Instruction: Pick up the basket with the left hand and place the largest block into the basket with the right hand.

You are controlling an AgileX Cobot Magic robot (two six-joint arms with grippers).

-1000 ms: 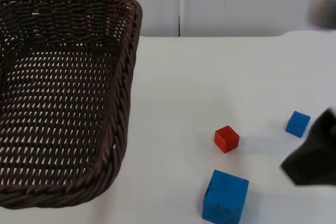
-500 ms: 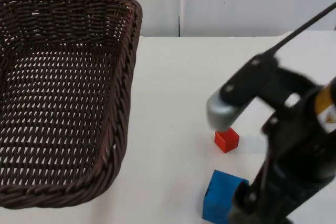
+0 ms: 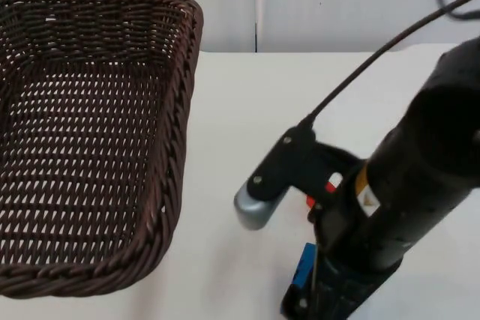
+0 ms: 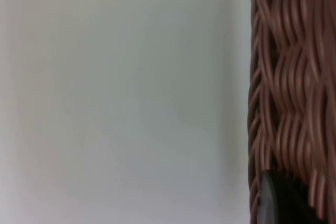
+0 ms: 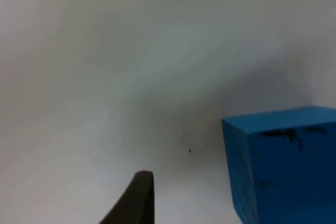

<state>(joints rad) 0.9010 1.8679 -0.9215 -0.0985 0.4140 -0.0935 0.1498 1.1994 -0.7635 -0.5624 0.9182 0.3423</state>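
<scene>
White table, grey partition.

White table, ends at grey wall behind. Landmark = dark wicker basket, at table's left w/ its far end reaching up in front of the wall; can't tell if it rests on the top. Right of basket, well apart: big blue block on table, near front edge, mostly hidden in top view by the right arm, just a blue sliver showing. Small red block a bit farther back than the blue one, also right of basket, only a red bit visible past the arm.
</scene>
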